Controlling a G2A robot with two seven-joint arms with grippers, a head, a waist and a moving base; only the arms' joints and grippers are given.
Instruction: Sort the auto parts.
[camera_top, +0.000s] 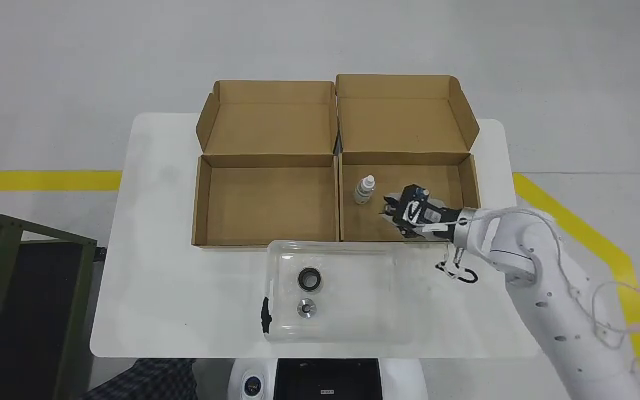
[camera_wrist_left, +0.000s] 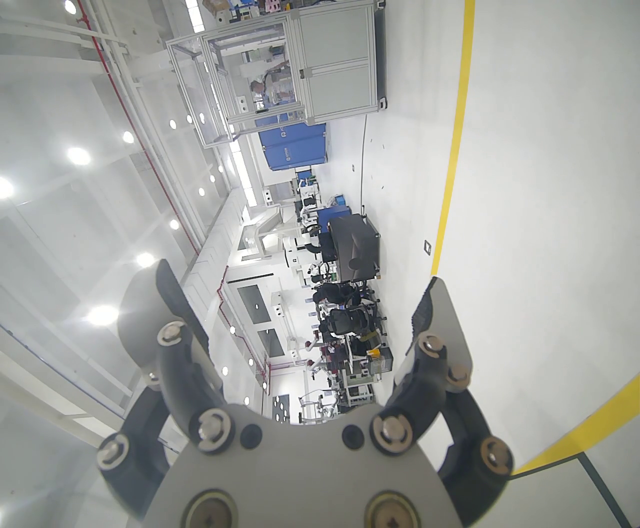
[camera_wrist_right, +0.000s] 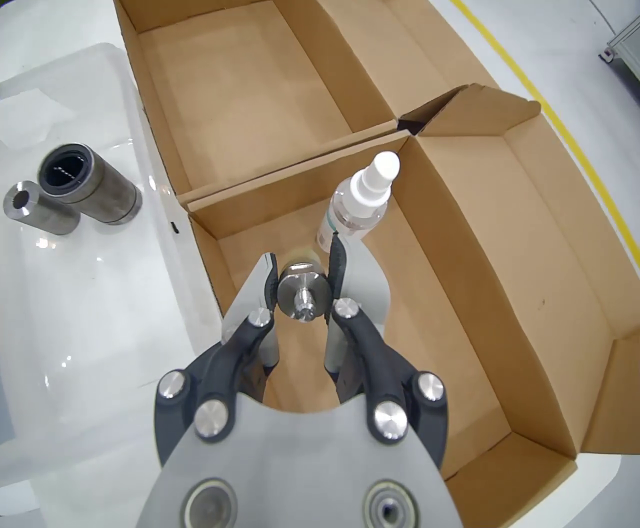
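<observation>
In the top view I see a white table (camera_top: 160, 280) with two brown cardboard boxes side by side, both with their lids open. The left cardboard box (camera_top: 265, 205) has nothing in it. The right cardboard box (camera_top: 440, 195) holds a small clear spray bottle with a white top (camera_top: 364, 188), standing up near the wall between the boxes. The right gripper (camera_top: 405, 212) is above this box, just beside the bottle. On the side of the boxes nearer the robot lies a clear plastic tray (camera_top: 350, 255). Two metal parts stand in it, the big dark metal tube (camera_top: 311, 278) and the small grey metal tube (camera_top: 307, 307), close together. A small black piece (camera_top: 266, 315) sits at the tray's left edge.

In the left wrist view, the left gripper (camera_wrist_left: 300, 280) points out at the room. Its jaws are spread wide with nothing between them.

In the right wrist view, the right gripper (camera_wrist_right: 305, 257) has its jaws squeezed on a small shiny round metal part with a pin (camera_wrist_right: 302, 292). It is over the floor of the right cardboard box (camera_wrist_right: 550, 225), just beside the spray bottle (camera_wrist_right: 357, 205). I cannot tell if the part touches the floor. The left cardboard box (camera_wrist_right: 240, 85) is beyond it. In the tray (camera_wrist_right: 90, 300), the big dark metal tube (camera_wrist_right: 87, 182) and the small grey metal tube (camera_wrist_right: 40, 207) stand close together.
</observation>
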